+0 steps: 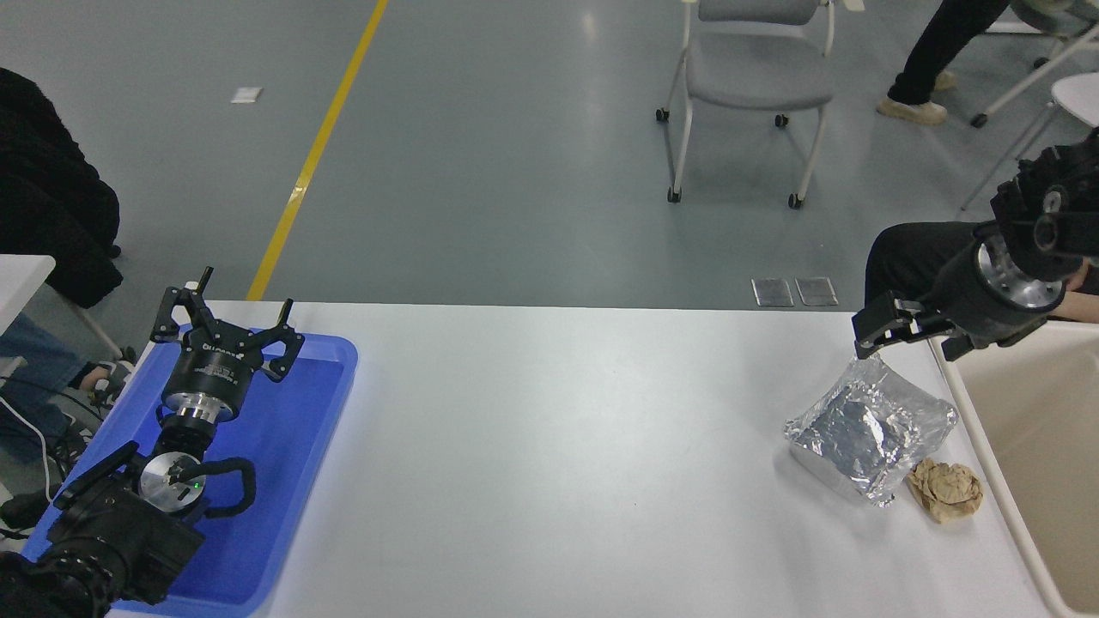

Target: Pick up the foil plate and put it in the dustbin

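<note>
1. Here, in the head view, far right of the white table (558,446): foil plate (871,433) lying flat and shiny, not yet picked up, very near the dustbin (987,463).
2. Just beside the plate's near corner: a small brown paper ball (944,489), touching it or almost so. Not part of the job.
3. Coming in from the right edge: right gripper (884,330), hanging above the table just past the plate's far corner. Not touching the plate. Holding nothing. Spread wide.
4. Parked at the lower left over the blue tray (300,429): left gripper (232,318), spread wide and empty.
5. Step in hand, most likely: getting down onto the plate for a grab.
6. To do it well: come down slowly onto the far rim, the side nearest the gripper. Stay spread wide first, then pinch the rolled edge, one side inside the plate and one side outside.
7. Squeeze softly. Thin foil, so easy to bend and crush, and easy to slip out of a weak pinch.
8. Keep away from the paper ball, so as not to push it or grab it too.
9. After a firm pinch: lift straight up, high enough to clear the bin's thick rim, then over to the right and let go inside.
</note>
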Controlling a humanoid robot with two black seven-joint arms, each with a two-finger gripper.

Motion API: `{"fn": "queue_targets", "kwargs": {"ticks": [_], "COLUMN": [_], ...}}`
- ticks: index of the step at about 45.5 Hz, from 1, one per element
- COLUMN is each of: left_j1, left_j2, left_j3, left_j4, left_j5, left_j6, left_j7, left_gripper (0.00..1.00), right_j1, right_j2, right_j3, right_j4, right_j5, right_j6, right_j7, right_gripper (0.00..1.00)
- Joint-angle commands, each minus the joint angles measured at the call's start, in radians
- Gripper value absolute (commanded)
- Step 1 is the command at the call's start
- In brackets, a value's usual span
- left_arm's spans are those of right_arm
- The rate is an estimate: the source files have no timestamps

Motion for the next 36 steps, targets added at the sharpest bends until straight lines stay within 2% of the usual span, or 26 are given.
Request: {"fn": "queue_targets", "kwargs": {"ticks": [1, 13, 26, 36], "left_j1": [0.0, 0.0, 0.0, 0.0], "left_j2": [-0.001, -0.001, -0.001, -0.001], "left_j3": [0.001, 0.001, 0.001, 0.001], "left_j4": [0.002, 0.002, -0.001, 0.002], "left_j5": [0.0, 0.0, 0.0, 0.0], "left_j6": [0.0, 0.0, 0.0, 0.0], "left_j7": [0.0, 0.0, 0.0, 0.0], "left_gripper": [1.0, 1.0, 1.0, 1.0], "right_j1": [-0.202, -0.387, -0.497, -0.519], "right_j2": [0.046, 0.076, 0.086, 0.096], "right_j3": [0.015, 0.04, 0.127, 0.133], "right_j4": [-0.147, -0.322, -0.431, -0.439], "right_j5": [-0.006, -0.002, 0.0, 0.0], "right_j6": [-0.126, -0.157, -0.174, -0.189], "right_j7": [-0.024, -0.056, -0.145, -0.166], "right_gripper": [1.0, 1.0, 1.0, 1.0]}}
